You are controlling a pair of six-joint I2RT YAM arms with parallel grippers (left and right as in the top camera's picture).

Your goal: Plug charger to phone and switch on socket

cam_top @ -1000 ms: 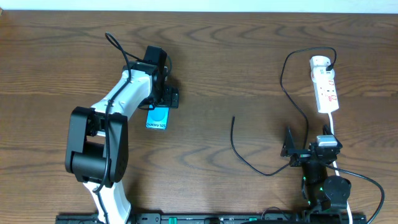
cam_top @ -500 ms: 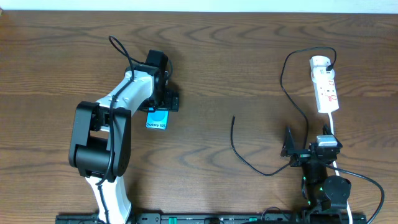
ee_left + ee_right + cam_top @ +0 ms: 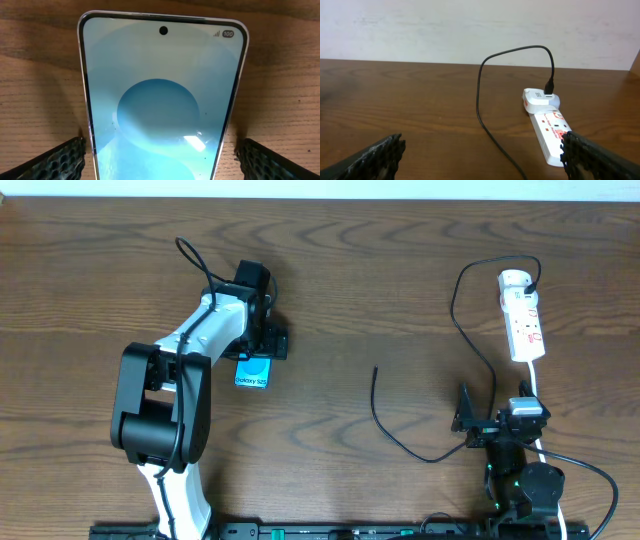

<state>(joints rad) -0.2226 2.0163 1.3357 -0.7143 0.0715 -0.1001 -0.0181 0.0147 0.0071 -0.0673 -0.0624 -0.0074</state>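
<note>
The phone (image 3: 254,371) lies flat on the table with its cyan screen lit; it fills the left wrist view (image 3: 160,100). My left gripper (image 3: 259,343) is open, its two fingers on either side of the phone's middle with a small gap on each side (image 3: 160,162). The charger, a thin black cable (image 3: 460,310), runs from its plug in the white socket strip (image 3: 523,315) down to a loose tip (image 3: 375,369) at mid-table. My right gripper (image 3: 478,420) is open and empty at the front right; its view shows the strip (image 3: 551,127) and cable (image 3: 480,100) ahead.
The strip's white cord (image 3: 575,465) loops past the right arm's base. A pale wall stands behind the table's far edge (image 3: 470,30).
The left arm shifted slightly between the earliest frame and half a second ago; since then nothing has moved. The right arm has stayed still.
</note>
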